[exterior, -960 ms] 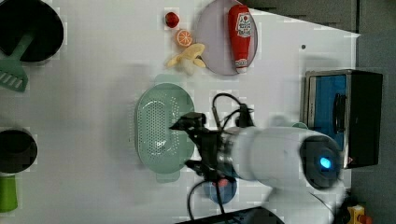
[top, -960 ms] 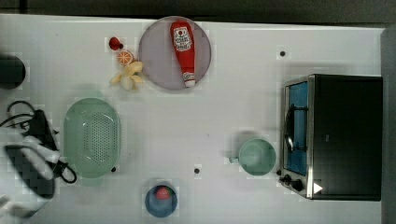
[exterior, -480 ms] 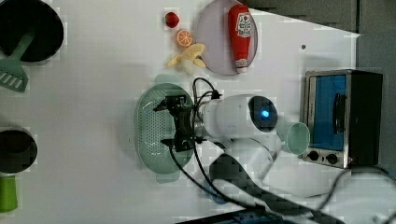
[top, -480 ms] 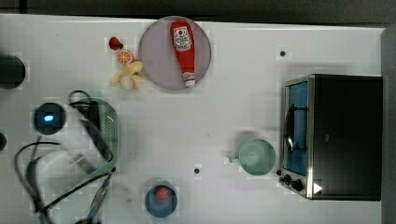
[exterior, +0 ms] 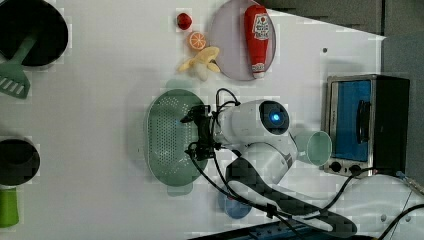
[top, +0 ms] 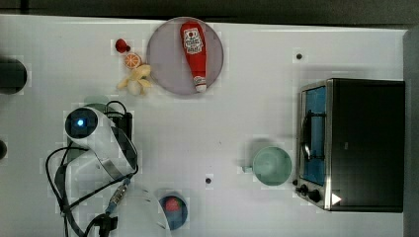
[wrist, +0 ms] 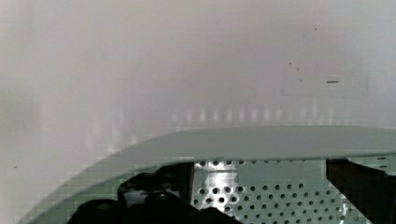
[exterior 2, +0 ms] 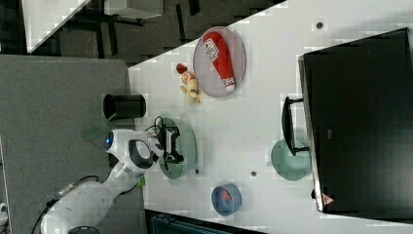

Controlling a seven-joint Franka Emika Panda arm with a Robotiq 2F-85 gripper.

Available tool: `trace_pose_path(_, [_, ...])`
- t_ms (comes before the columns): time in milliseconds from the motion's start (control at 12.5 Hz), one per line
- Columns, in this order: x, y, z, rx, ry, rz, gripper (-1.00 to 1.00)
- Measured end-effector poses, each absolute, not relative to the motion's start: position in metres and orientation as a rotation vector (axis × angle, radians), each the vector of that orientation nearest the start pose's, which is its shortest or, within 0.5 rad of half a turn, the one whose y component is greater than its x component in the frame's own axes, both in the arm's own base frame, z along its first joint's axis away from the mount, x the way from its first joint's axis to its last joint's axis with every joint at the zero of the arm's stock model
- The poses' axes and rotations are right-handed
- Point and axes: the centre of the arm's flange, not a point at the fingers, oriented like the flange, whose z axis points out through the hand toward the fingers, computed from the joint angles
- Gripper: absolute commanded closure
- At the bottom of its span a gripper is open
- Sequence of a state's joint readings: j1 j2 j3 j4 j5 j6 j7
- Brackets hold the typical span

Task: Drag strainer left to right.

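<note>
The table [top: 257,108] was white, with a few small dark holes in its top; on it, at the top view's upper middle, lay a grey plate [top: 168,59]; just beside the plate's left edge lay a banana [top: 134,81], an orange slice [top: 131,60] and a small red fruit [top: 121,46]; the strainer [exterior: 167,140] sat at the top view's left, under the arm; a mint mug [top: 272,166] stood just beside the toaster oven [top: 351,144] at the top view's right; a blue bowl [top: 174,211] sat near the lower edge; in the left view, a black pan [exterior: 32,32], a green spatula [exterior: 14,82] and a black cup [exterior: 17,160] lay along the left view's left side.
</note>
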State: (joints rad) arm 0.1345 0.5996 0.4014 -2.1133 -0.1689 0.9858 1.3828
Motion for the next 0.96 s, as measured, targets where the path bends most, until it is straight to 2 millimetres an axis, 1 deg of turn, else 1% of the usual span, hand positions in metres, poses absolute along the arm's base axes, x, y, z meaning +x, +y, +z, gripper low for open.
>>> trace_pose_path(240, [0.473, 0.294, 0.144, -2.272, 2.204, 0.228, -1.0])
trace_pose_path(400, [0.477, 0.291, 0.145, -2.249, 2.192, 0.2, -1.0])
trace_pose_path(640, [0.474, 0.282, 0.141, -2.212, 2.237, 0.194, -1.0])
trace_pose_path(880, [0.477, 0.275, 0.144, -2.219, 2.251, 0.165, -1.0])
trace_pose_path(960, [0.479, 0.269, 0.142, -2.211, 2.257, 0.154, -1.0])
